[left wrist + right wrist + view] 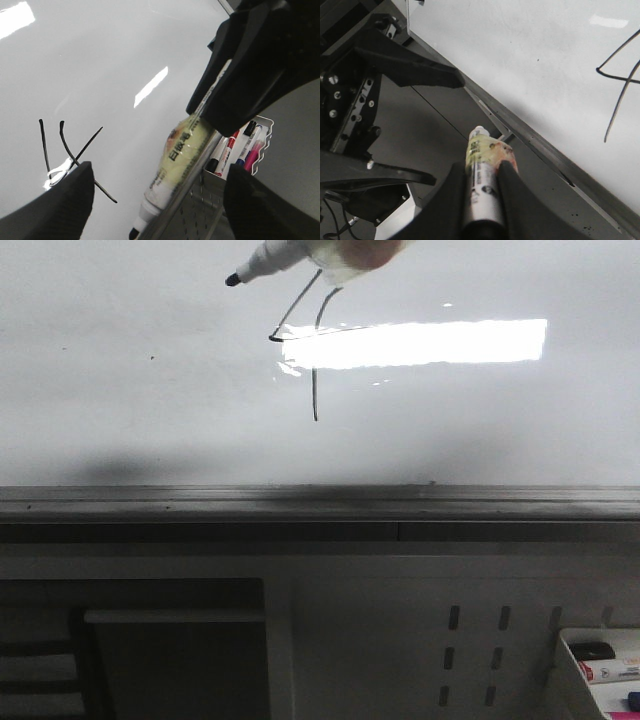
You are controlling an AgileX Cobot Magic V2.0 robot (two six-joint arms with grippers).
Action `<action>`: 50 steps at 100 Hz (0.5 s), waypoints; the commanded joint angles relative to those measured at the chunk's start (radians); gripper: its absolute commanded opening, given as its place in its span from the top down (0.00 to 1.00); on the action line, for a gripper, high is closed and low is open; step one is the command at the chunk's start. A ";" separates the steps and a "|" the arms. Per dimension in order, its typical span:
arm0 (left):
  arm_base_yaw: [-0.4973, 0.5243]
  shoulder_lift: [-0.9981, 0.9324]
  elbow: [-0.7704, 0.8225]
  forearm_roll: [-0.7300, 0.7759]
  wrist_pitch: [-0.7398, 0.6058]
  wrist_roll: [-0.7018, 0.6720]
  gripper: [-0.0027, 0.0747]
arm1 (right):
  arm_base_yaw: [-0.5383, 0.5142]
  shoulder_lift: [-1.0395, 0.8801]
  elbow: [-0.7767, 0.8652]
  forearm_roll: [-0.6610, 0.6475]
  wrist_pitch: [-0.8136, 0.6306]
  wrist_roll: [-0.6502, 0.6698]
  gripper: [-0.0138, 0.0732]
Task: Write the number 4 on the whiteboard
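Note:
The whiteboard point(150, 390) fills the upper front view, and the black number 4 point(315, 370) is drawn on it beside a bright light reflection. My right gripper point(481, 170) is shut on a white marker point(481, 185) with a yellowish taped label. In the front view the marker point(280, 254) lies at the top edge, its black tip to the left of the 4's top and off the strokes. My left gripper point(161, 170) is open and empty, facing the board, with the number 4 point(65, 145) and the marker point(175, 160) beyond it.
A grey metal ledge point(320, 502) runs along the board's bottom edge. Below it is a dark grey perforated panel point(470, 650). A white tray point(570, 680) with several markers stands at the lower right and also shows in the left wrist view point(265, 122).

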 commanded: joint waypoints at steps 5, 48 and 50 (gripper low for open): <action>-0.009 0.001 -0.033 -0.004 -0.060 0.001 0.33 | -0.002 -0.021 -0.032 0.046 0.055 -0.002 0.89; -0.009 0.028 -0.033 -0.007 -0.034 0.001 0.51 | -0.002 -0.021 -0.032 0.046 0.098 -0.011 0.89; -0.009 0.028 -0.033 -0.007 -0.034 0.001 0.54 | -0.002 -0.021 -0.032 0.046 0.098 -0.011 0.89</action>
